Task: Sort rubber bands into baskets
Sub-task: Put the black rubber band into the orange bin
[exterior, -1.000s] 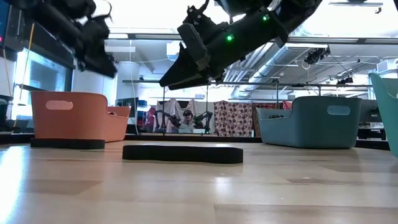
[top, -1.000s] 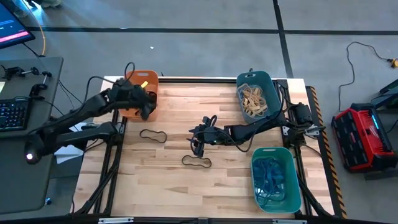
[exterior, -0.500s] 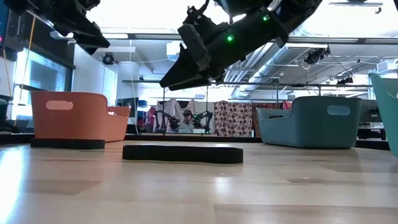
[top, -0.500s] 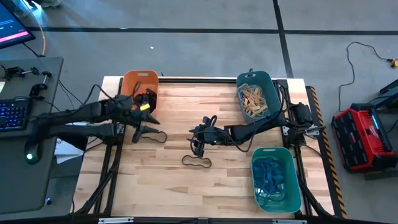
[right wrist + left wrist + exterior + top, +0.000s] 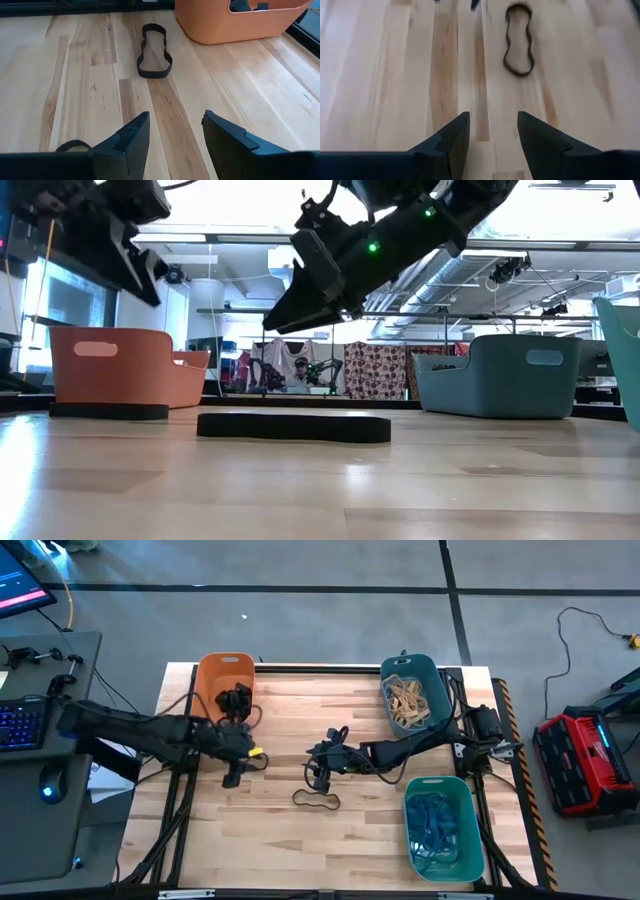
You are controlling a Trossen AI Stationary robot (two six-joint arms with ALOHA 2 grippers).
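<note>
The fingers (image 5: 455, 142) of the left gripper (image 5: 235, 768) are being held apart with nothing between them, above bare wood of the counter (image 5: 280, 840), just in front of the orange basket (image 5: 222, 672). The left arm is being stretched low across from the counter's left edge. A black rubber band (image 5: 518, 46) is being shown ahead of these fingers in the left wrist view, lying flat.

The fingers (image 5: 131, 136) of the right gripper (image 5: 318, 768) are likewise being held apart and empty, near the counter's middle, just behind a black rubber band (image 5: 316, 800). The right arm is being reached in from the right side, between the teal basket (image 5: 410, 690) of tan bands and the green basket (image 5: 440, 828) of blue bands. Another black band (image 5: 154, 50) is being seen near the orange basket in the right wrist view.
</note>
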